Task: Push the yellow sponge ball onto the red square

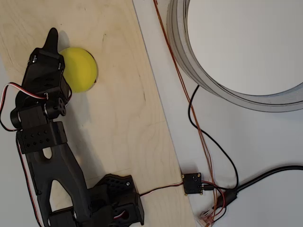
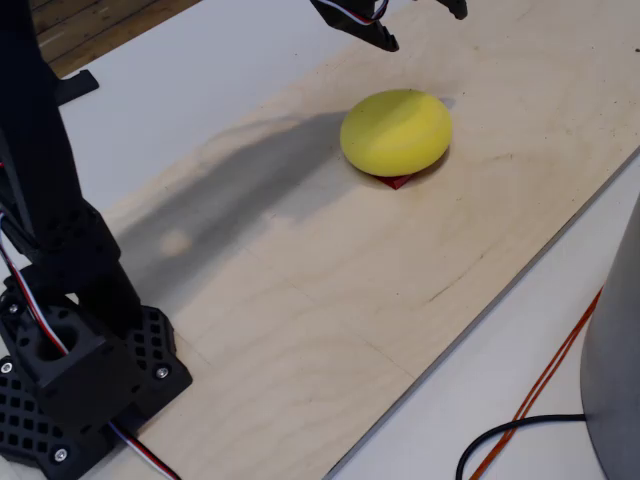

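The yellow sponge ball [image 1: 81,69] [image 2: 396,131] lies on the pale wooden board [image 1: 118,127]. It rests on top of the red square [image 2: 399,181], of which a thin sliver pokes out under the ball's near edge; a tiny bit of the red square [image 1: 96,82] also shows in the overhead view. My black gripper [image 1: 51,39] hangs at the ball's left side in the overhead view, its body covering the ball's left rim. Its dark tips sit at the top edge of the fixed view, above and behind the ball. I see two fingertips with a gap between them, so the jaws are open.
The arm's base [image 2: 70,370] stands at the board's near left end. A large grey ring [image 1: 227,90] lies on the white table to the right of the board. Black and orange cables [image 1: 208,156] and a small connector board [image 1: 192,183] run beside the board's right edge.
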